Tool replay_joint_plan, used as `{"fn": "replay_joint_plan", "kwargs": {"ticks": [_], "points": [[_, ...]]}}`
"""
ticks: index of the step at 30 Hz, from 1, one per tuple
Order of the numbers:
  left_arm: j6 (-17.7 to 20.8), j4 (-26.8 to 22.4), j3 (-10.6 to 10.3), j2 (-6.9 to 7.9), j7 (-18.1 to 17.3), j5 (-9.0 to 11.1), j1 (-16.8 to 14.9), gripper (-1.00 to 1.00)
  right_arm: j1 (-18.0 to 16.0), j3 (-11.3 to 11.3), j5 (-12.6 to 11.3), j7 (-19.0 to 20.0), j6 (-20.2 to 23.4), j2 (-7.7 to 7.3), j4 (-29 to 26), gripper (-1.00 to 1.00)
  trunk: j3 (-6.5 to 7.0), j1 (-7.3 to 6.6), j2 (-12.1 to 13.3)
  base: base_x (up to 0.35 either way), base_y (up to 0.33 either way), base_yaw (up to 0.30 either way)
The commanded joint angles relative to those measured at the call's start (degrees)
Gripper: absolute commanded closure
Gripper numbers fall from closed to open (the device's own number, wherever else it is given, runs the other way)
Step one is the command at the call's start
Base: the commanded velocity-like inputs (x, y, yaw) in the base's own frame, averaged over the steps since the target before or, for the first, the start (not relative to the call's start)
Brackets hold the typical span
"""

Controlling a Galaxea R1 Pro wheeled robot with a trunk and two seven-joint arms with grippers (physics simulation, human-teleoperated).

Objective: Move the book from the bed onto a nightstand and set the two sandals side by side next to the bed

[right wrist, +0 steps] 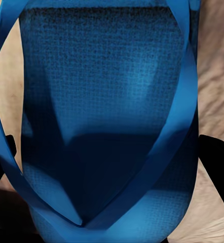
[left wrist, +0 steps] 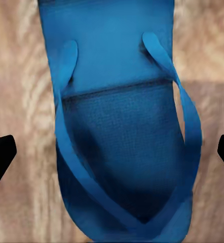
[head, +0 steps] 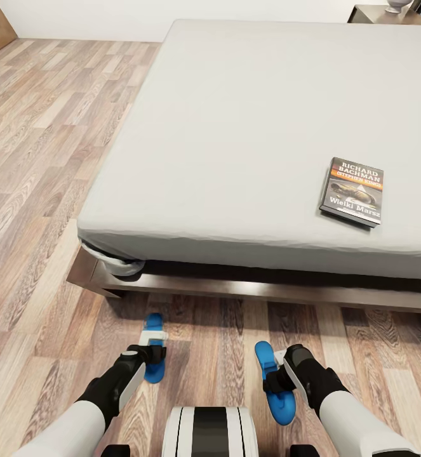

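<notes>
Hovering both grippers over sandals so I can grab them | left gripper (head: pixel 154 353) apart astride left sandal (head: pixel 153 348) | right gripper (head: pixel 275 374) apart astride right sandal (head: pixel 275 384) | book (head: pixel 352 191) on bed (head: pixel 235 127), 2 o'clock

Two bright blue flat sandals, one (head: pixel 153 355) and another (head: pixel 275 381), are lying on the wood-plank floor (head: pixel 39 190); one dark orange-banded paperback book (head: pixel 352 190) is resting on one grey-mattressed bed (head: pixel 248 127).
</notes>
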Motion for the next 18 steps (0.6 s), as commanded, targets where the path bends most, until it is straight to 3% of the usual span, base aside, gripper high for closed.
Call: {"fn": "replay_joint_plan", "kwargs": {"ticks": [1, 18], "points": [[0.3, -0.2, -0.4, 0.06, 0.5, 0.6, 0.0, -1.0, 0.0, 0.1, 0.6, 0.5, 0.2, -0.01, -0.1, 1.0, -0.03, -0.01, 0.0, 0.0, 0.0, 0.0], [0.3, -0.3, -0.4, 0.06, 0.5, 0.6, 0.0, -1.0, 0.0, 0.1, 0.6, 0.5, 0.2, -0.08, -0.1, 1.0, -0.03, -0.01, 0.0, 0.0, 0.0, 0.0]]}}
